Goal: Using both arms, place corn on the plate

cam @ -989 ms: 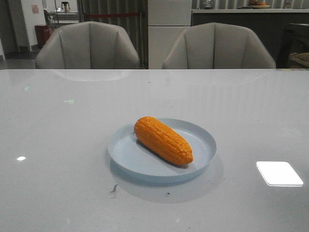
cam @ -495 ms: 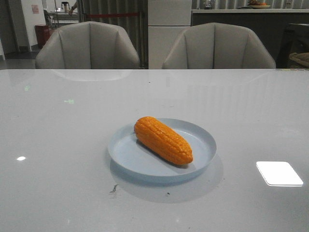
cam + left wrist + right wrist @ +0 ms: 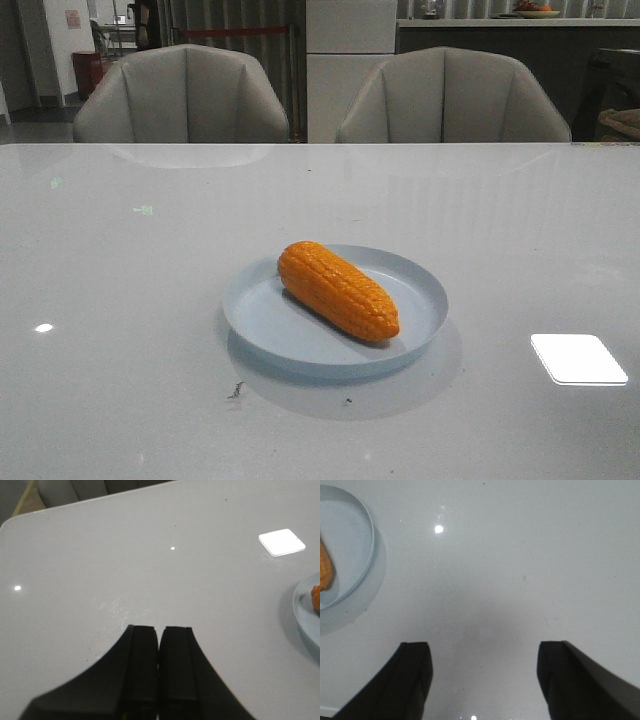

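Now, from my front camera, I see no arms at all, only the gray table [image 3: 120, 300]. On my left wrist camera, the left gripper [image 3: 159, 635] is closed. Its two black fingers [image 3: 142, 665] are pressed flat together with nothing between them. It hangs over bare table, and the plate's [image 3: 306, 620] edge peeks in at the side, well apart from it.

In the middle of the front view sits the pale blue plate [image 3: 262, 325]. The corn [image 3: 337, 290] lies inside it, slanted, with its fat end toward the back left and its thin end toward the front right. The fat end rests up by the rim.

On my right wrist camera, the right gripper [image 3: 484, 672] is wide open. Its fingers [image 3: 412, 677] stand far apart with only table between them. The plate is off in one corner, well apart from the gripper, and a bit of orange corn shows in it.

Two gray chairs [image 3: 182, 95] stand behind the table.
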Robot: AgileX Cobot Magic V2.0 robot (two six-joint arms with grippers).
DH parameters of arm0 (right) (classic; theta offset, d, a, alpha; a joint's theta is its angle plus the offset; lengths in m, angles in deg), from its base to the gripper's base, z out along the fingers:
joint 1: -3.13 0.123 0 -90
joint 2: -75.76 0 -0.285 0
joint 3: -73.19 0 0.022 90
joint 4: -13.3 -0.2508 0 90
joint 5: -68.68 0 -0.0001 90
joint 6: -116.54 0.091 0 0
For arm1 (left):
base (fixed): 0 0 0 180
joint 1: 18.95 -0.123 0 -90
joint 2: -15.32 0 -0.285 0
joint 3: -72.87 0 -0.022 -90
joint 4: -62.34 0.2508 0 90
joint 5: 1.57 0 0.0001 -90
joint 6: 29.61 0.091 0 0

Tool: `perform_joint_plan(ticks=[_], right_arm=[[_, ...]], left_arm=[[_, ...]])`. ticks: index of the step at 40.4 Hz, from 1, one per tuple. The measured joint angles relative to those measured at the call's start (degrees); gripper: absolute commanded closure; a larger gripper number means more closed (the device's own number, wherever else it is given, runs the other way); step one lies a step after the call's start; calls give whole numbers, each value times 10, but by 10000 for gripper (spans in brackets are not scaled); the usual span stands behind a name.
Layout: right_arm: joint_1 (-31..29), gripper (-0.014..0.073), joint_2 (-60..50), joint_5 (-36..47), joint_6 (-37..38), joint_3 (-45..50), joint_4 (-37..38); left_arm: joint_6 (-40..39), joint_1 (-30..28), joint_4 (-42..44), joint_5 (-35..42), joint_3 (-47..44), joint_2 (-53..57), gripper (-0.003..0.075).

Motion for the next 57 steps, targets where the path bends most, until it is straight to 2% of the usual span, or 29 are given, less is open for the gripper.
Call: perform_joint_plan(ticks=[7,13,20,31,39,57], right_arm=[[0,40,0,0,0,0,0],[0,40,0,0,0,0,0],[0,40,0,0,0,0,0],[0,40,0,0,0,0,0],[0,40,0,0,0,0,0],[0,40,0,0,0,0,0]], left_arm=[[-203,0,126,7,-28,80,627],[-285,0,221,48,-88,174,627],[-304,0,238,76,-165,279,627],[-327,0,238,74,-279,410,626],[-384,0,249,41,-279,421,626],[-392,0,253,54,-279,421,626]])
